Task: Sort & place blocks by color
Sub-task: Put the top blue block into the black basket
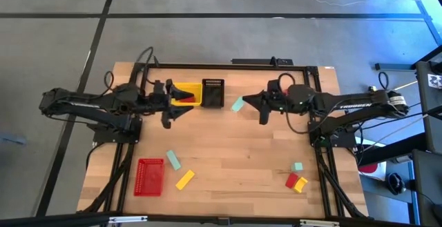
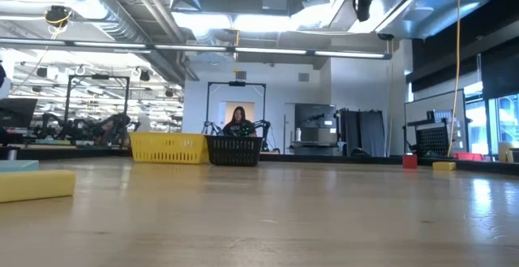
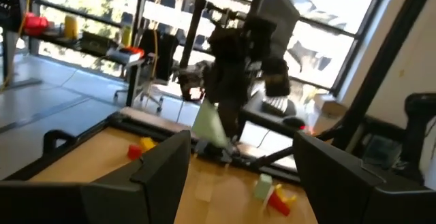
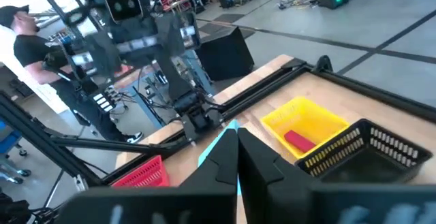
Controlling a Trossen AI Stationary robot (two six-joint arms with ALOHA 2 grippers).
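Note:
My right gripper (image 1: 247, 102) is raised above the table's far middle, shut on a pale teal block (image 1: 237, 104) near the black basket (image 1: 213, 93). Next to that stands the yellow basket (image 1: 188, 89), with a red block (image 4: 298, 141) lying in it. My left gripper (image 1: 173, 105) hangs open beside the yellow basket, holding nothing. On the near left lie a teal block (image 1: 173, 160) and a yellow block (image 1: 184, 179) beside the red basket (image 1: 149, 176). On the near right, a teal (image 1: 298, 166), a red (image 1: 292, 180) and a yellow block (image 1: 302, 185) lie together. My right gripper pinches the pale teal block between its two shut fingers, with much of the block (image 4: 218, 147) sticking out past and beside the fingertips. The fingers reach about level, from the table's right. The block hangs tilted, lifted clear of the table (image 3: 208, 125).
Bare wooden table (image 1: 242, 151) lies between the two near groups of blocks. The two arms face each other across the far middle, their grippers a short way apart. A person (image 4: 27, 40) stands beyond the table's left side.

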